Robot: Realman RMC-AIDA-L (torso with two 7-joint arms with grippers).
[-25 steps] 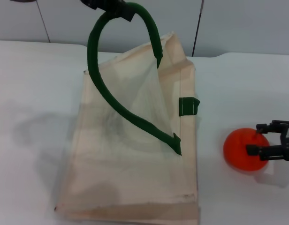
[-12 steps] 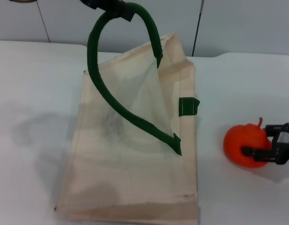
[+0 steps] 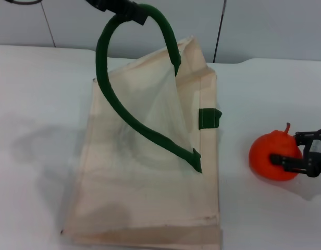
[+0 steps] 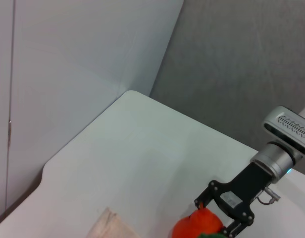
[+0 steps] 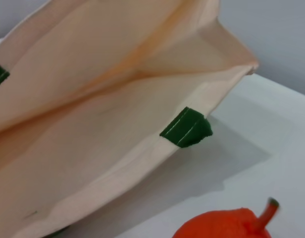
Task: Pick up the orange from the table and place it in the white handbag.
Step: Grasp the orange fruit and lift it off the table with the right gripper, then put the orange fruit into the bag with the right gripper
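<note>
Right hand [image 3: 298,152] closing around small round orange-red fruit [image 3: 272,156], right of cream cloth tote [image 3: 150,172]. Left hand [image 3: 119,8] gripping tote's green handle [image 3: 124,109]. Fruit light, firm, roll-prone; best gripped across middle.

Right gripper [image 4: 218,215]: black angular linkage fingers, small white label on the black body, thin grey cable at the side, silver cylindrical wrist with a ribbed grey housing behind. Left gripper [image 3: 119,8]: black, mostly cropped.
</note>
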